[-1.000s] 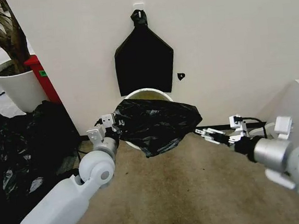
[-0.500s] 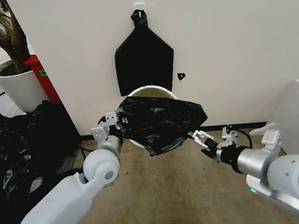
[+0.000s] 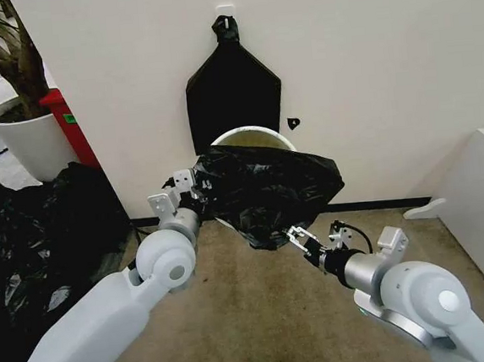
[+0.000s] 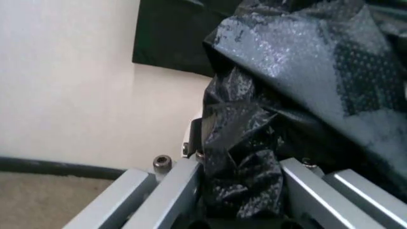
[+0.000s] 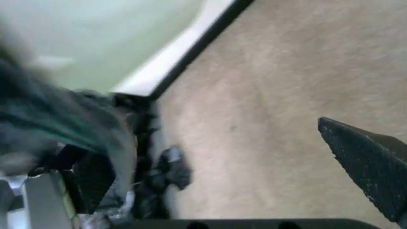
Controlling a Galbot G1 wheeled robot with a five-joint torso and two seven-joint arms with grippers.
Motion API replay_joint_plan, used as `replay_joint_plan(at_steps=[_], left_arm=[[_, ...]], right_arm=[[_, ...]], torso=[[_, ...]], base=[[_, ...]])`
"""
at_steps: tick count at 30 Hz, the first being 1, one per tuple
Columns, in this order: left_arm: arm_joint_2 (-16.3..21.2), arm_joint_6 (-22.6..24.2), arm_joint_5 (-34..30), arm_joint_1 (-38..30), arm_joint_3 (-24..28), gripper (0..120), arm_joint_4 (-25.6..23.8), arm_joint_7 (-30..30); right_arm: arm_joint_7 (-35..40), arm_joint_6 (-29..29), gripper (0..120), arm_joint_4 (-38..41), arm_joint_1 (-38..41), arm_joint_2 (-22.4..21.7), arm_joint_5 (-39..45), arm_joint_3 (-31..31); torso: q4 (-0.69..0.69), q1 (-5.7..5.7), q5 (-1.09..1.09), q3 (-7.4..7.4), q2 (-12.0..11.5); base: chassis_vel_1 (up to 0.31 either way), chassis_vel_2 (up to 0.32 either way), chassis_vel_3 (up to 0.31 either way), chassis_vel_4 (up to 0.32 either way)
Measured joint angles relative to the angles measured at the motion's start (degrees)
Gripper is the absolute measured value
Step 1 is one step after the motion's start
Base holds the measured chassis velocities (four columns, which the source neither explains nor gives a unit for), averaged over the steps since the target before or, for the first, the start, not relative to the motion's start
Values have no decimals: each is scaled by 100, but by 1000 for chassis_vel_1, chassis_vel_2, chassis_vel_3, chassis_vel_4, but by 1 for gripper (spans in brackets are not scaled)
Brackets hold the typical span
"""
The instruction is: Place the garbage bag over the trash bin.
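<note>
Near the centre of the head view, the garbage bag (image 3: 268, 191) hangs as a wrinkled, glossy black sheet draped across the front of the trash bin (image 3: 253, 135), whose cream rolled rim shows just above the film, against the pale wall (image 3: 385, 67). The left gripper (image 3: 190, 191), at centre left of the frame, is clamped on the bag's left edge; in the left wrist view the grey fingers (image 4: 175, 191) close on either side of a bunched fold of film (image 4: 245, 167). The right gripper (image 3: 293, 236), just below the middle of the frame, sits at the bag's lowest hanging corner with its fingers wide apart, touching or almost touching the plastic; it has no film pinched. The right wrist view shows one dark fingertip (image 5: 369, 167) at the right edge and a blurred mass of black film at the lower left, with bare carpet between them. On the wall directly above the bin hangs a flat black bag (image 3: 233, 97) with sloping shoulders, knotted on a small white hook (image 3: 224, 10). At the left edge of the head view lies a large heap of black plastic (image 3: 36, 250) on the floor, with a white plant pot (image 3: 28, 140) behind it in the upper left. Tan carpet (image 3: 262, 315) covers the lower middle.
</note>
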Motion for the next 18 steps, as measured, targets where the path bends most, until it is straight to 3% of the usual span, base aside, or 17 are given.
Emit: replay_joint_plan(at_steps=[10,18], left_arm=[[51,148,-968,-238,-140,0,-120,-334],[92,264,-1272,-240,-164,0,-229,-467]], right_arm=[[-969,-439,100,-929,-428,109,-1055,182],[-1802,-451,100,-1379,-327,18,-1582,368]], torso=[[0,0,0,0,0],[2,0,1,0,0]], base=[[0,0,0,0],[0,0,0,0]])
